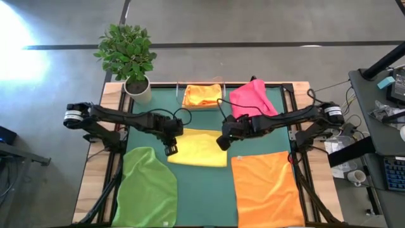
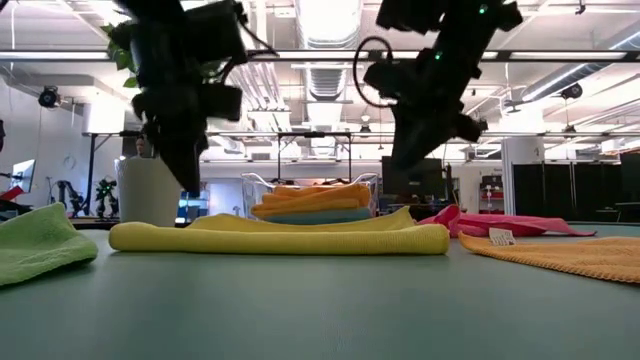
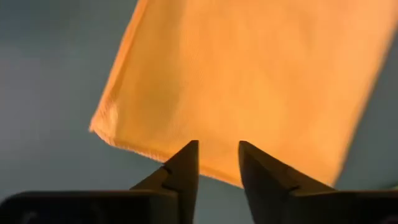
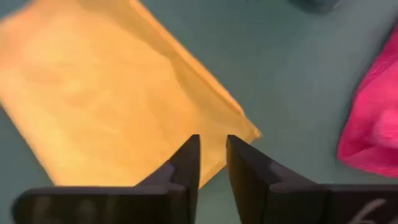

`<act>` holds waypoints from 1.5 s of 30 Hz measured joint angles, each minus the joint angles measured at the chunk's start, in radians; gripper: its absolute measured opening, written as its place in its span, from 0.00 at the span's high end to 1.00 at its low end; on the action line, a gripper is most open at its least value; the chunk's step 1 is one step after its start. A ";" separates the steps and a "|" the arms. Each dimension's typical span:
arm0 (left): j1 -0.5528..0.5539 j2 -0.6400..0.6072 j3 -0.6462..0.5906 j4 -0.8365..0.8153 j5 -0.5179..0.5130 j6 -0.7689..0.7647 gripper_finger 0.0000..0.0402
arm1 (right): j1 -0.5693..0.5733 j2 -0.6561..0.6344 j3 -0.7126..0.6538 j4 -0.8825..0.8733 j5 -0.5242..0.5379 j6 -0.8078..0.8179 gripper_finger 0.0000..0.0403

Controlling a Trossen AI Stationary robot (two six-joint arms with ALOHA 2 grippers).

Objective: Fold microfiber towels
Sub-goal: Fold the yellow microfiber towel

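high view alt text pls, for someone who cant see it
A folded yellow towel lies mid-table between the left gripper and right gripper. A green towel and an orange towel lie in front.

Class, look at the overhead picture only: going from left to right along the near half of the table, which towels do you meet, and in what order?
Green towel → folded yellow towel → flat orange towel.
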State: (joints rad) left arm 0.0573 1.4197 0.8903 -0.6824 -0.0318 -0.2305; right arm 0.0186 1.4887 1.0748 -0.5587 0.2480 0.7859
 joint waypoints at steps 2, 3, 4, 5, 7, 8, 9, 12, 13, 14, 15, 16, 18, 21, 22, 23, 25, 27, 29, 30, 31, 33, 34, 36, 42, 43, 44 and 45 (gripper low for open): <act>0.000 0.000 -0.034 0.030 0.001 -0.001 0.82 | -0.006 0.025 0.000 0.017 -0.020 -0.014 0.91; 0.000 0.000 -0.046 0.039 0.003 -0.002 0.85 | -0.008 0.037 0.000 0.026 -0.027 -0.019 0.95; 0.000 0.000 -0.056 0.050 0.005 -0.002 0.89 | -0.012 0.051 0.000 0.028 -0.037 -0.023 0.96; 0.000 0.000 -0.066 0.064 0.005 -0.002 0.92 | -0.015 0.067 0.000 0.030 -0.047 -0.024 0.97; 0.000 0.000 -0.087 0.111 0.006 0.001 0.98 | -0.026 0.096 0.000 0.037 -0.066 -0.025 0.98; 0.000 0.000 -0.098 0.140 0.005 0.001 0.99 | -0.030 0.111 0.000 0.044 -0.070 -0.025 0.98; 0.001 0.000 -0.109 0.168 0.005 0.001 0.99 | -0.035 0.122 0.000 0.052 -0.073 -0.026 0.98; 0.006 0.003 -0.137 0.252 0.004 0.007 0.98 | -0.046 0.158 0.000 0.058 -0.073 -0.023 0.98; 0.007 0.005 -0.147 0.287 0.005 0.007 0.98 | -0.047 0.170 0.000 0.060 -0.073 -0.020 0.98; 0.009 0.006 -0.157 0.313 0.004 0.004 0.98 | -0.049 0.179 0.000 0.065 -0.074 -0.018 0.98; 0.010 0.008 -0.165 0.332 0.004 0.004 0.98 | -0.049 0.186 0.000 0.069 -0.075 -0.011 0.98; 0.013 0.012 -0.171 0.350 0.004 0.005 0.98 | -0.050 0.195 0.000 0.071 -0.076 0.003 0.98; 0.021 0.033 -0.177 0.386 0.002 0.006 0.98 | -0.050 0.209 0.000 0.071 -0.076 0.027 0.98; 0.036 0.079 -0.180 0.400 -0.002 0.009 0.98 | -0.049 0.226 0.000 0.075 -0.096 0.058 0.98; 0.043 0.100 -0.180 0.404 -0.003 0.009 0.98 | -0.048 0.228 0.000 0.078 -0.108 0.068 0.98; 0.050 0.122 -0.180 0.407 -0.003 0.009 0.98 | -0.046 0.229 0.000 0.078 -0.116 0.084 0.98; 0.060 0.160 -0.176 0.424 -0.001 0.010 0.98 | -0.042 0.231 0.000 0.079 -0.127 0.106 0.98; 0.069 0.200 -0.171 0.421 0.002 0.010 0.98 | -0.036 0.232 0.000 0.078 -0.149 0.133 0.98; 0.076 0.226 -0.163 0.416 0.000 0.011 0.98 | -0.030 0.232 0.000 0.079 -0.177 0.145 0.98; 0.079 0.234 -0.159 0.421 -0.009 0.020 0.98 | -0.026 0.232 0.000 0.078 -0.192 0.153 0.98; 0.084 0.243 -0.151 0.431 -0.024 0.044 0.98 | -0.023 0.232 0.000 0.078 -0.204 0.162 0.98; 0.091 0.249 -0.141 0.458 -0.064 0.101 0.98 | -0.011 0.233 -0.001 0.078 -0.223 0.190 0.98; 0.093 0.249 -0.136 0.466 -0.090 0.132 0.98 | -0.006 0.237 -0.001 0.079 -0.224 0.204 0.98; 0.100 0.248 -0.124 0.491 -0.148 0.204 0.98 | 0.005 0.247 -0.001 0.080 -0.230 0.226 0.98; 0.133 0.246 -0.054 0.479 -0.326 0.387 0.98 | 0.049 0.292 0.002 0.153 -0.293 0.275 0.98; 0.139 0.242 -0.038 0.483 -0.332 0.397 0.98 | 0.059 0.295 0.002 0.180 -0.300 0.272 0.98; 0.143 0.238 -0.025 0.481 -0.337 0.398 0.98 | 0.069 0.296 0.002 0.201 -0.302 0.268 0.98; 0.146 0.233 -0.012 0.472 -0.337 0.395 0.98 | 0.076 0.295 0.002 0.216 -0.305 0.263 0.98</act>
State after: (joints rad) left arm 0.2028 1.6525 0.8784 -0.2101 -0.3687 0.1643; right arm 0.0945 1.7839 1.0767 -0.3422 -0.0570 1.0492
